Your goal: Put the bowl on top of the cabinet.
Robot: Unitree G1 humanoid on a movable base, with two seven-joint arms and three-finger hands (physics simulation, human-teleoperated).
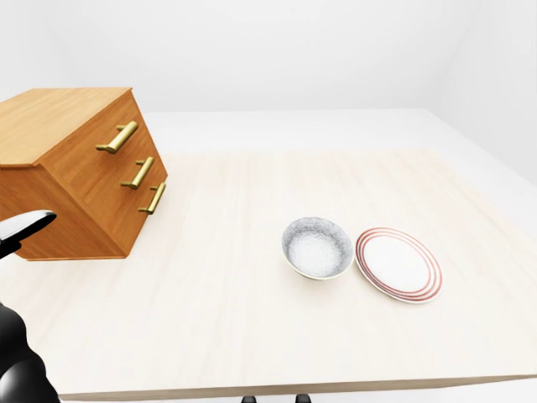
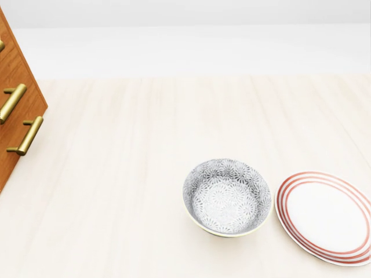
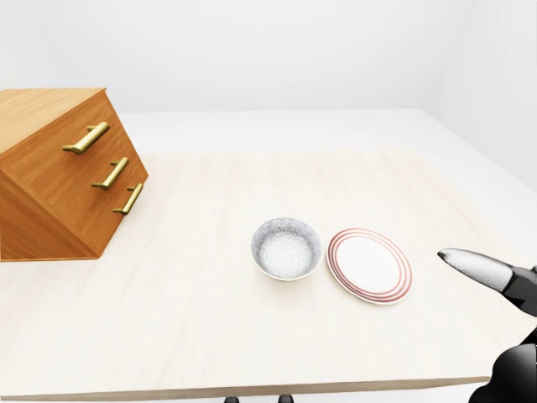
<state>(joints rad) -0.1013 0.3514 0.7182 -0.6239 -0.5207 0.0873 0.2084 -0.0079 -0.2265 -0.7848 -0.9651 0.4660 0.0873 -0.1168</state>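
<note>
While the bowl (image 2: pixel 227 197) sits untouched on the surface (image 1: pixel 235 319), just left of the striped plate (image 2: pixel 326 215) and well right of the cabinet (image 1: pixel 71 172), I'm pre-reach; finger spread I cannot tell, grasp comes next.

Cabinet (image 2: pixel 14 110) cropped by the head view's left edge: only a strip of drawer fronts and two and a bit brass handles (image 2: pixel 26 136) shown, top surface out of frame. Cut at the left edge again in both eye views. Plate (image 2: pixel 326 216) clipped at the head view's right edge. Left hand (image 1: pixel 21 231) seen only as one pale fingertip and a dark mass at the left-eye view's left edge, well left of the bowl (image 1: pixel 316 247); grip unreadable. Right hand (image 3: pixel 495 281) likewise reduced to a single finger and dark bulk at the right-eye view's right edge, right of the plate; other fingers out of frame.
</note>
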